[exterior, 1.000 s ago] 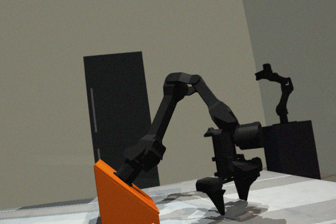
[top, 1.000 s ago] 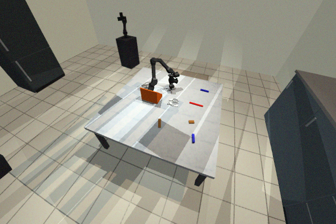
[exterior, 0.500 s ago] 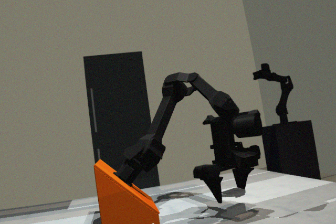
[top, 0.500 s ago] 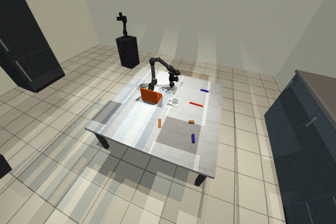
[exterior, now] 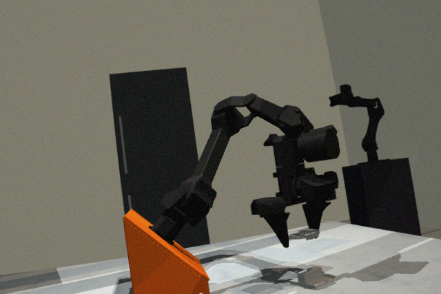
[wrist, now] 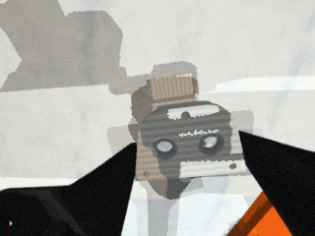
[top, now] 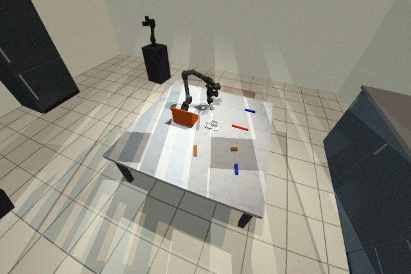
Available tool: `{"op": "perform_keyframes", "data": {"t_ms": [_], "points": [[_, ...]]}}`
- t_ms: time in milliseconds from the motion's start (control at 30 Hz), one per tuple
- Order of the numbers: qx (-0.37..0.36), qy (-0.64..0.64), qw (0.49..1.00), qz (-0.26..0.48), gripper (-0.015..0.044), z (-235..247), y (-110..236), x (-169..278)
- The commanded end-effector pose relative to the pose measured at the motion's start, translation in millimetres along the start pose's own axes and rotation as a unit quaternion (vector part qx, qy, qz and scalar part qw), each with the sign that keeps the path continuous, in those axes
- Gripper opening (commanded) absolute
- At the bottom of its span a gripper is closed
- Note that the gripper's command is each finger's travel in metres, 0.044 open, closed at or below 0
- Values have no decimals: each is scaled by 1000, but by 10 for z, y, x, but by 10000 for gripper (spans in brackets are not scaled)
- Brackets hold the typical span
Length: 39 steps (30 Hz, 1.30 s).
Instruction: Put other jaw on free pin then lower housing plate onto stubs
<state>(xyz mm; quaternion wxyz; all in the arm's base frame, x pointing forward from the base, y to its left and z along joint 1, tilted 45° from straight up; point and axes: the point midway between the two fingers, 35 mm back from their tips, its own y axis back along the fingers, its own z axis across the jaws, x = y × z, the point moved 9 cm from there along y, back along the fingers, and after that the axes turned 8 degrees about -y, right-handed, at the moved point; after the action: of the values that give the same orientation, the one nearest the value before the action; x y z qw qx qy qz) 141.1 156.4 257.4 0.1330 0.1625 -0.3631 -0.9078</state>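
Observation:
My gripper (top: 210,102) (exterior: 300,241) (wrist: 183,142) points down and is shut on the housing plate (exterior: 304,234) (wrist: 197,167), with one finger at each side edge. The plate is thin and grey, with one rounded edge and two round holes. It hangs above the table, roughly level. A tan ridged block (exterior: 311,277) (wrist: 171,88) stands on the table below it, partly behind the plate in the wrist view. The pale base with the jaws (top: 211,125) lies nearer the top camera; its pins, teeth and jaw positions are too small to tell.
An orange wedge (top: 183,117) (exterior: 160,258) (wrist: 268,218) stands at the arm's base. A red bar (top: 239,128), blue bars (top: 250,110) (top: 236,169), an orange bar (top: 194,150) and a brown block (top: 234,149) lie on the table (top: 159,151). A second arm (top: 152,32) (exterior: 373,120) stands on a pedestal beyond.

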Motion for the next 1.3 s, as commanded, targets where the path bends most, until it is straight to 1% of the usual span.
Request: {"op": "perform_keyframes", "data": {"t_ms": [0,700,1267], "points": [[-2,4,1000,-3,351,6,34,5],[28,-13,1000,1,351,-535,-42,-272],[41,-30,999,6,351,-1059,-55,-400]]}}
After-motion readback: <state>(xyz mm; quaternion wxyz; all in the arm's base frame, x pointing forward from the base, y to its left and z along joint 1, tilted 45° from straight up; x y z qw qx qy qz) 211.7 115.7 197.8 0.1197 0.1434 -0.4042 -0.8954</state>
